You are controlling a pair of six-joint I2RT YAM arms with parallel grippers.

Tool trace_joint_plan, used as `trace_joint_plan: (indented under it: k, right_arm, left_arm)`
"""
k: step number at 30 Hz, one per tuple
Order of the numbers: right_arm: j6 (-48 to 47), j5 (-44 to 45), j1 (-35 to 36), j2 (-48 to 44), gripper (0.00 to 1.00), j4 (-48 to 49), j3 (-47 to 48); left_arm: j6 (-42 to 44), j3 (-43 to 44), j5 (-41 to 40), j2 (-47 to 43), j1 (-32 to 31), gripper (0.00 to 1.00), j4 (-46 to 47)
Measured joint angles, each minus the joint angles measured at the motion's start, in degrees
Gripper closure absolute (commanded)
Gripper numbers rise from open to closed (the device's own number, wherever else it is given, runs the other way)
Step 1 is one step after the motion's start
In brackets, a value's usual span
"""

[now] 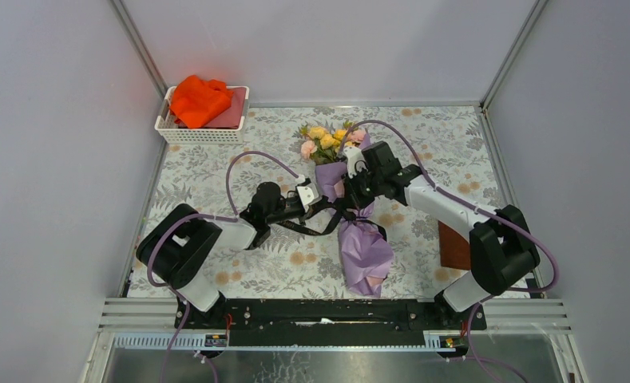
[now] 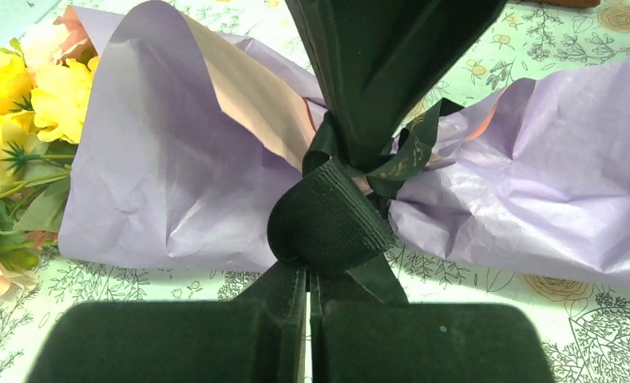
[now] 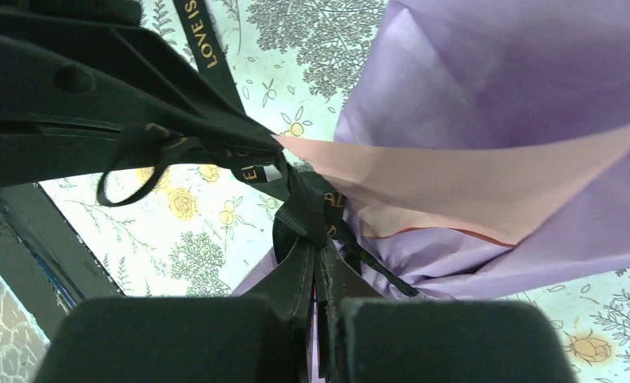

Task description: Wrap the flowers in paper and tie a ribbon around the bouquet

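Note:
The bouquet lies on the table with its flowers [image 1: 327,142] at the far end and the lavender paper [image 1: 365,247] cone pointing toward me. The black ribbon [image 2: 327,227] is cinched around the paper's middle [image 2: 176,159]. My left gripper [image 2: 309,271] is shut on a loop of that ribbon. My right gripper [image 3: 321,267] is shut on another part of the ribbon [image 3: 311,211] at the knot, opposite the left one. From above, the left gripper [image 1: 321,204] and right gripper [image 1: 350,194] meet at the bouquet's waist. Yellow blooms [image 2: 8,88] show at the far end.
A white basket [image 1: 168,128] holding an orange cloth [image 1: 200,100] stands at the back left. A brown square pad [image 1: 453,246] lies by the right arm's base. A loose ribbon strand [image 1: 315,231] trails left of the bouquet. Grey walls close in on three sides.

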Motion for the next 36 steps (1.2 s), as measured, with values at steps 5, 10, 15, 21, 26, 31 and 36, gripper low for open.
trace_joint_plan:
  k: [5,10,15,21,26,31,36]
  right_arm:
    - [0.0,0.0,-1.7,-0.2,1.0,-0.5,0.0]
    - [0.0,-0.4,-2.4,-0.2,0.9,-0.9,-0.4]
    - [-0.9,-4.6,-3.0,-0.2,0.76,-1.3,-1.3]
    - [-2.3,-7.6,-6.3,-0.2,0.81,-1.2,-1.3]
    - [-2.3,-8.4,-7.8,1.7,0.84,-0.5,-1.1]
    - [-2.3,-9.0,-6.6,6.5,0.85,0.4,-0.8]
    - [-2.5,-11.2,-4.6,8.4,0.84,0.7,-0.4]
  left_arm:
    - [0.0,0.0,0.0,-0.4,0.0,1.0,0.0]
    - [0.0,0.0,0.0,-0.4,0.0,1.0,0.0]
    - [0.3,0.0,0.1,-0.4,0.0,1.0,0.0]
    - [2.2,0.0,0.3,0.8,-0.1,1.0,0.0]
    - [3.3,0.0,0.3,1.1,-0.2,1.0,0.0]
    - [3.6,0.0,0.5,1.1,-0.2,1.0,0.0]
    - [3.7,0.0,0.4,1.1,-0.2,1.0,0.0]
